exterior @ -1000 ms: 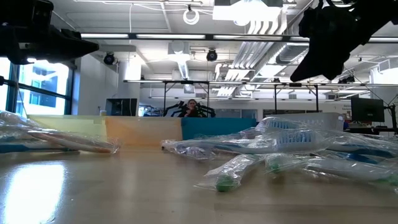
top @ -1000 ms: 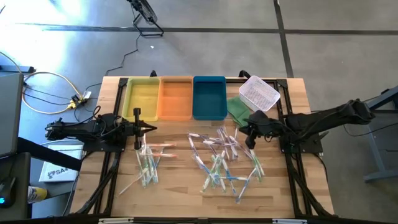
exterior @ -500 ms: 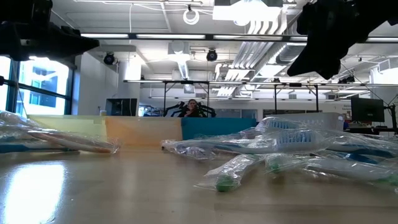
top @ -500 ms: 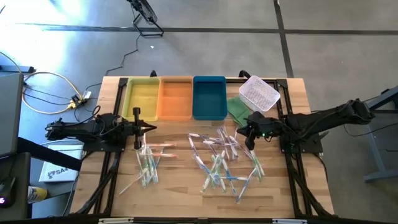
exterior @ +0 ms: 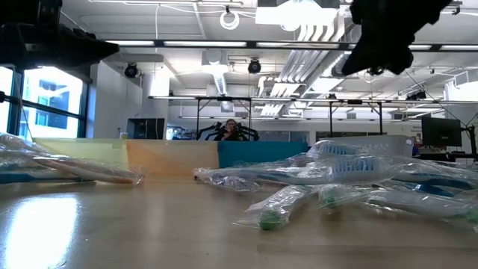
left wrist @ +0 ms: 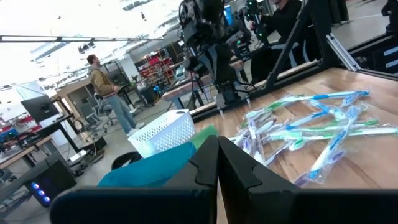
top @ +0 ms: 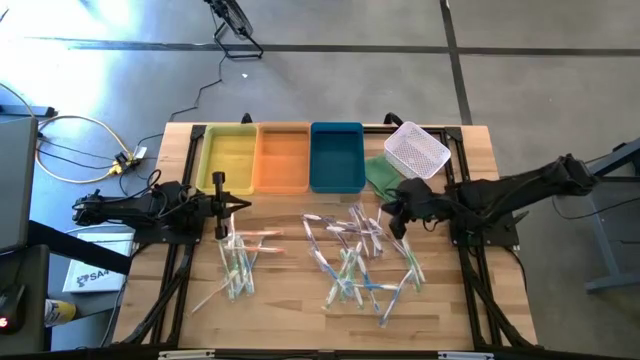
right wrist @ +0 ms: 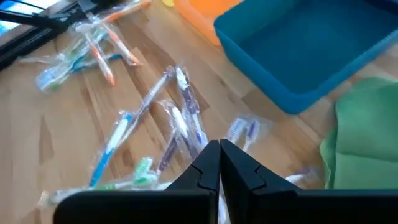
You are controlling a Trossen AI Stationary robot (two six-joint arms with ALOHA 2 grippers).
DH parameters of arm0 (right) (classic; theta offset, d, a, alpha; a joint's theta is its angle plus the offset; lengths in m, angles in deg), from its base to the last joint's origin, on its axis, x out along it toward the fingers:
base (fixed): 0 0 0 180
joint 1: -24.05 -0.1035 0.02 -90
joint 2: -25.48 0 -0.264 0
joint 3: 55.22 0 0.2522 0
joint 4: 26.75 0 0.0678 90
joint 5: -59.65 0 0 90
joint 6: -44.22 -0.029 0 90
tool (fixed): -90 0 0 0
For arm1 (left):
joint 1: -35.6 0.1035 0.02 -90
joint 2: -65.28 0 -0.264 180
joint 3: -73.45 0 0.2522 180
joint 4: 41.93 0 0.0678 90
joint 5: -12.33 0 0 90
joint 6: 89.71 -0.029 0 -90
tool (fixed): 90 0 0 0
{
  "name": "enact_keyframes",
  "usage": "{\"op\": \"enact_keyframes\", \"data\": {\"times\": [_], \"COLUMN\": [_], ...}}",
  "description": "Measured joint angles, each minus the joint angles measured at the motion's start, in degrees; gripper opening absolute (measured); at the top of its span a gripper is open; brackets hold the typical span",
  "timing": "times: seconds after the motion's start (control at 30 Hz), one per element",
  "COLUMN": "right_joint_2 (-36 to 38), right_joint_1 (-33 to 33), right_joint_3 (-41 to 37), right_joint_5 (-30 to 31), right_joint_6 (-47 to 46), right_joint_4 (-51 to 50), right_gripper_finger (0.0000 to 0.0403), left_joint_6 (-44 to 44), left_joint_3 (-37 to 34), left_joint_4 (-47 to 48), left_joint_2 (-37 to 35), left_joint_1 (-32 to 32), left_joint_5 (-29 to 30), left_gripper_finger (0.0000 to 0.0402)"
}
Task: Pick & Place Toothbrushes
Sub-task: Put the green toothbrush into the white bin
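**Operator:** What do I have on the left side of the table?

**Spotter:** Your left gripper (top: 222,205) hangs over the wood with its fingers pressed together, tips touching, holding nothing. Just in front of it lies a small bunch of toothbrushes (top: 238,262) in clear wrappers, mostly green-handled with one or two pink-orange ones. Behind it you have the yellow tray (top: 228,157), touching the orange tray (top: 282,157).

**Operator:** And the middle?

**Spotter:** The blue tray (top: 336,155) sits beside the orange one. In front of it you see the main scatter of toothbrushes (top: 358,258), crossing and overlapping one another on the bare table (top: 290,300), well apart from the small bunch. None of them lies in a tray.

**Operator:** Where is my right arm?

**Spotter:** Your right gripper (top: 397,222) hovers above the back edge of that scatter, raised clear of the table in the low view. Its fingers (right wrist: 205,163) are closed against each other with nothing between them, and below them you look down on wrapped brushes with purple and white handles. Just behind the gripper lies a green cloth (top: 381,175), and the white mesh basket (top: 416,150) sits at the back right.
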Motion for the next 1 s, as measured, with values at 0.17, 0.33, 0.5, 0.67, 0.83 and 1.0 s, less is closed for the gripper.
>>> {"op": "enact_keyframes", "data": {"times": [0.17,0.33,0.5,0.67,0.83,1.0], "right_joint_2": [-5.6,-9.9,-12.2,-13.5,-13.5,-13.6], "right_joint_1": [-3.5,-6.3,-7.5,-7.5,-7.5,-7.4], "right_joint_3": [6.7,9.7,9.8,9.8,9.8,9.8], "right_joint_5": [6.4,6.4,0.2,-9.5,-13.0,-14.3], "right_joint_6": [-6.7,-14.9,-26.1,-30.4,-28.9,-30.0], "right_joint_4": [-7.5,-15.2,-25.7,-31.7,-31.4,-31.8], "right_gripper_finger": [0.0004,0.0003,0.0003,0.0003,0.0004,0.0032], "left_joint_6": [1.7,2.7,2.7,2.7,2.7,2.7], "left_joint_3": [0.0,0.0,0.0,0.0,0.0,0.0], "left_joint_4": [0.1,0.2,0.4,0.4,0.4,0.4], "left_joint_2": [0.0,0.0,0.0,0.0,0.0,0.0], "left_joint_1": [0.0,0.0,0.0,0.0,0.0,0.0], "left_joint_5": [0.0,0.0,0.0,0.0,0.0,0.0], "left_gripper_finger": [0.0,0.0,0.0,0.0,0.0,0.0]}}
